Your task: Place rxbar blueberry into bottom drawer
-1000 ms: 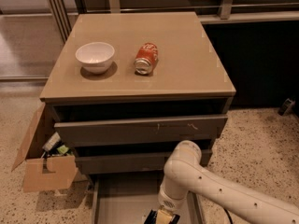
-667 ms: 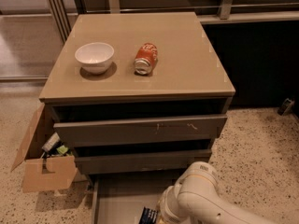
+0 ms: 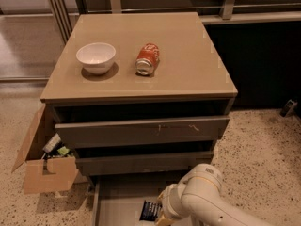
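The bottom drawer (image 3: 117,197) is pulled out at the foot of the cabinet and shows a plain grey floor. The rxbar blueberry (image 3: 150,210), a dark navy wrapper with white lettering, is low inside the drawer near its front. My white arm comes in from the lower right, and my gripper (image 3: 160,216) is at the bar's right end, mostly hidden by the wrist and the frame's bottom edge. I cannot tell whether the bar rests on the drawer floor.
A white bowl (image 3: 96,57) and an orange-red can (image 3: 147,59) lying on its side sit on the cabinet top (image 3: 188,55). The two upper drawers (image 3: 141,131) stand slightly ajar. An open cardboard box (image 3: 44,166) stands on the floor at the cabinet's left.
My arm has drawn back toward the lower right. The navy bar has shifted left inside the bottom drawer and shows more clearly.
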Robot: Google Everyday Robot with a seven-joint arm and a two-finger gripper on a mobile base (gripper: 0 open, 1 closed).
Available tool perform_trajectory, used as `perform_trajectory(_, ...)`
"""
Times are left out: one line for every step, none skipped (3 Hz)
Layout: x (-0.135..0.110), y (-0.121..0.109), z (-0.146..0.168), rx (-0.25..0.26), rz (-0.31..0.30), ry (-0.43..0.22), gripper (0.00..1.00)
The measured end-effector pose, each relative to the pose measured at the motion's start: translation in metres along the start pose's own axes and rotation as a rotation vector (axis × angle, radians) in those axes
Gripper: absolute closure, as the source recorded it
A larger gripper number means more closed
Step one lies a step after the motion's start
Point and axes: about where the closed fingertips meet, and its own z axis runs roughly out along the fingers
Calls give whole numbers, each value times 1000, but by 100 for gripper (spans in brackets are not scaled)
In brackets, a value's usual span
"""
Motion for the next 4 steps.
perform_trajectory(12,-16,14,23,31,8,100)
perform_trajectory(32,-28,38,67,87,31,100)
perform_trajectory(56,-39,64,133,127,63,100)
perform_trajectory(71,-47,85,145,151,86,100)
